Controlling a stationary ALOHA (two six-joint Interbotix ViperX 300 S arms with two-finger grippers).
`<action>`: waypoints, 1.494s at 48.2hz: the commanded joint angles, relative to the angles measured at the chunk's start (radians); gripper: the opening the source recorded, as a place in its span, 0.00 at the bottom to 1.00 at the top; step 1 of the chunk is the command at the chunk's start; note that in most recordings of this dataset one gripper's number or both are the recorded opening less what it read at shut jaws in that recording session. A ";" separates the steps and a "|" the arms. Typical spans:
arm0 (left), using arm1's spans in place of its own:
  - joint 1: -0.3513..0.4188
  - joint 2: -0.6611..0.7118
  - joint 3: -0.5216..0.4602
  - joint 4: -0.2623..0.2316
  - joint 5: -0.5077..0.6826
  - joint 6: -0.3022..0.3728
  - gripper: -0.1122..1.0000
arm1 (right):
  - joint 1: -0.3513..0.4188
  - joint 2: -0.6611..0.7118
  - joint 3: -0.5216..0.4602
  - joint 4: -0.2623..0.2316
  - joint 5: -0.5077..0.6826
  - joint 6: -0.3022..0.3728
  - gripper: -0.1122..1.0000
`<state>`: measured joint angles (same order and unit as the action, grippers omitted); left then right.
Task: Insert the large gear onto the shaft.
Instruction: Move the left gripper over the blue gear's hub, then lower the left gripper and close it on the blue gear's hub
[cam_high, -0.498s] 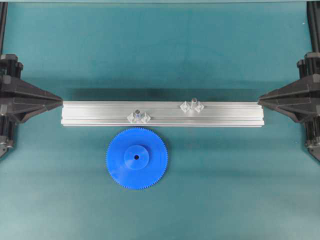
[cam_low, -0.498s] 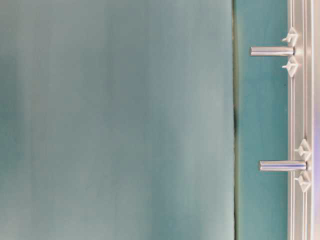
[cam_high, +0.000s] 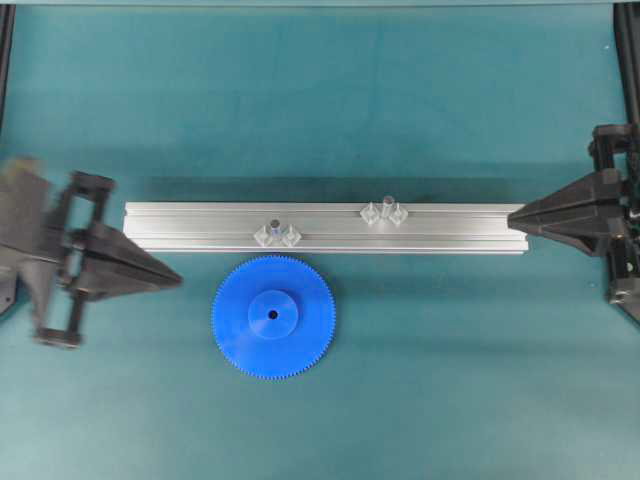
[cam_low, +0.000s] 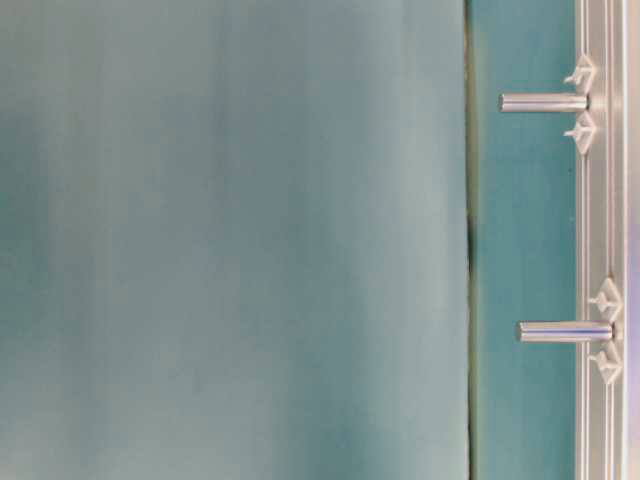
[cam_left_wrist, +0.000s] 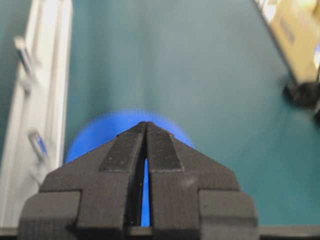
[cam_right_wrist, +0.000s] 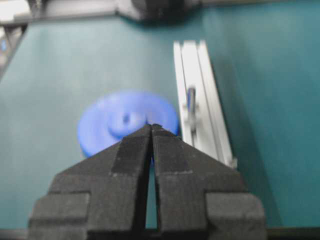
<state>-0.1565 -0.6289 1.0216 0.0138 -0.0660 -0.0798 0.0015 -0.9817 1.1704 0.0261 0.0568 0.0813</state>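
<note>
Overhead, large gear (cam_high: 273, 316) lies flat on teal mat (cam_high: 420, 400), lower centre, just below aluminium rail (cam_high: 325, 228). Two look-alike pins on rail: shaft (cam_high: 275, 229) nearest gear, second pin (cam_high: 386, 207) to upper right. Left gripper (cam_high: 175, 279) blurred, jaws together, empty. Right gripper (cam_high: 512, 219) together, empty, arm cut off at frame edge. Table-level view hides gear. Wrist views smeared.

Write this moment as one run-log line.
large gear: flat on mat, untouched | shaft: bare | left gripper: shut | right gripper: shut
</note>
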 joint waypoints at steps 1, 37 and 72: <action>-0.006 0.069 -0.061 0.003 0.037 0.000 0.09 | 0.008 0.012 -0.051 0.003 0.095 0.011 0.16; -0.006 0.494 -0.364 0.003 0.265 0.017 0.10 | 0.026 0.112 -0.075 0.008 0.302 0.055 0.25; -0.006 0.683 -0.506 0.003 0.423 0.023 0.94 | 0.028 0.110 -0.066 0.008 0.327 0.058 0.55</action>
<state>-0.1580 0.0430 0.5660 0.0153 0.3114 -0.0583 0.0261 -0.8759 1.1244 0.0337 0.3789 0.1304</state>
